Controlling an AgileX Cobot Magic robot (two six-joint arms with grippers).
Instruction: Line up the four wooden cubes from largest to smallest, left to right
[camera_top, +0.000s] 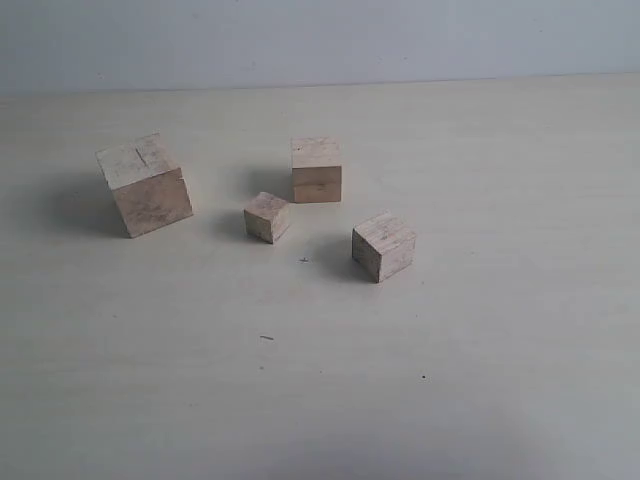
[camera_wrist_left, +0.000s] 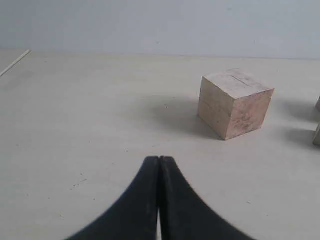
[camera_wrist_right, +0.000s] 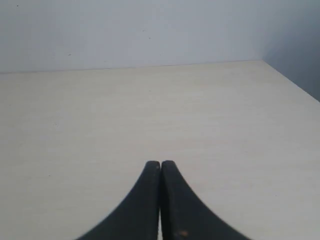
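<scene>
Four pale wooden cubes sit on the table in the exterior view. The largest cube (camera_top: 145, 185), with a thin slit on top, is at the left and turned at an angle. A mid-sized cube (camera_top: 316, 169) stands behind the smallest cube (camera_top: 267, 217), and another mid-sized cube (camera_top: 383, 246) lies to the right. Neither arm shows in the exterior view. My left gripper (camera_wrist_left: 159, 159) is shut and empty, with the largest cube (camera_wrist_left: 234, 102) ahead of it and apart. My right gripper (camera_wrist_right: 160, 163) is shut and empty over bare table, with no cube in its view.
The pale table (camera_top: 450, 380) meets a light wall at the back. In the right wrist view the table's edge (camera_wrist_right: 295, 86) runs beside a grey wall. Slivers of two more cubes (camera_wrist_left: 317, 135) show at the border of the left wrist view.
</scene>
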